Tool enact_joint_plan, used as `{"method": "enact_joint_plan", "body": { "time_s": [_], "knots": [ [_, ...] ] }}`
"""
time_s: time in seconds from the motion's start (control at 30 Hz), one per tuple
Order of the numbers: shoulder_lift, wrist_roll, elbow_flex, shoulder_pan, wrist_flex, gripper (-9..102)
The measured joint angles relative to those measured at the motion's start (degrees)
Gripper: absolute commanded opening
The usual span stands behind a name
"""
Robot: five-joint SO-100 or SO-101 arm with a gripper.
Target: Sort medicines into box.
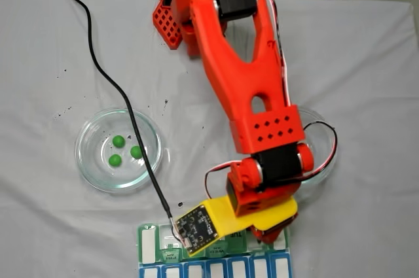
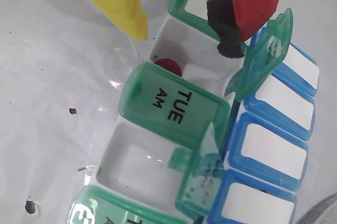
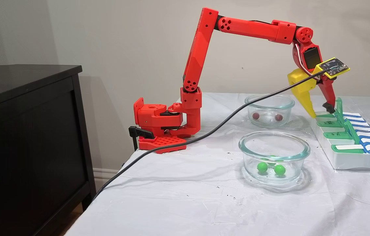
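White sheeting covers the table (image 3: 185, 196), with a plain wall behind and a dark cabinet (image 3: 27, 131) off at nine o'clock in the side fixed view. At the table's near edge in the top-down fixed view lies the box (image 1: 196, 268), its long axis running three to nine o'clock there, green lids toward the arm and the blue row nearest the edge. The end effector (image 2: 184, 23) hangs just above the box with its yellow and red fingers spread apart and nothing between them. In the wrist view a red ball (image 2: 168, 67) lies in an opened compartment, half hidden by the shut TUE AM lid (image 2: 171, 109), at about seven o'clock from the midpoint between the fingertips; that compartment's own lid (image 2: 266, 55) stands tilted up at three o'clock, close to the red finger's black pad (image 2: 225, 26). Two red balls (image 3: 255, 116) wait in the far dish (image 3: 269, 109), at about one o'clock of the wrist in the top-down view; the green balls (image 1: 118, 141) sit in the other dish (image 1: 119, 150), well apart at nine o'clock. Judging from this, the drop is made and the coming move is a closing of the fingers, still over the box.
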Motion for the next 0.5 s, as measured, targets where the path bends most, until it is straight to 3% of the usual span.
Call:
{"method": "enact_joint_plan", "body": {
  "time_s": [0.1,0.23,0.5],
  "knots": [
    [0.00,-2.20,-3.78,-0.79,6.68,0],
    [-1.32,-5.62,-13.80,-1.49,22.24,0],
    [-0.88,-8.53,-17.31,-4.75,32.43,0]
  ]
}}
